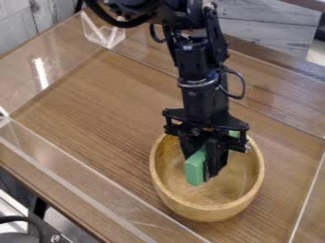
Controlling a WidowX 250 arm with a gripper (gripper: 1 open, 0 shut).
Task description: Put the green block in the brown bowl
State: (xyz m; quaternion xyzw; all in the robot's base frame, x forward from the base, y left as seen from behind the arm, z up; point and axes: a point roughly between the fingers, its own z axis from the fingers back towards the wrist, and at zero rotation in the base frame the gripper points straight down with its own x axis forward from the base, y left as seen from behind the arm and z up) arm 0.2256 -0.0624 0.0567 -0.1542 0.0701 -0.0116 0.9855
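Where the wood-grain table [114,104] fills most of the view, a clear plastic wall [51,157] runs along its left and near edges, catching glare. The black robot arm [191,57] comes in from the top, crosses the middle of the frame and drops steeply toward the lower right, with a cable looping off its wrist on the right side. Next down in size, the brown bowl [169,195], round, light wood, thick rim, sits on the table at lower right, near the front plastic edge. The gripper [203,161] hangs inside the bowl's opening, its black fingers [219,157] pointing down below the rim line on the far side. Claw is clamped on the green block [196,169]: the block stands roughly upright between the fingers, upper part pinched, lower end sticking out below them over the bowl's inner floor. Cannot tell if the block's bottom end touches the bowl floor or hangs just above it. Block is inside the bowl's rim, not released.
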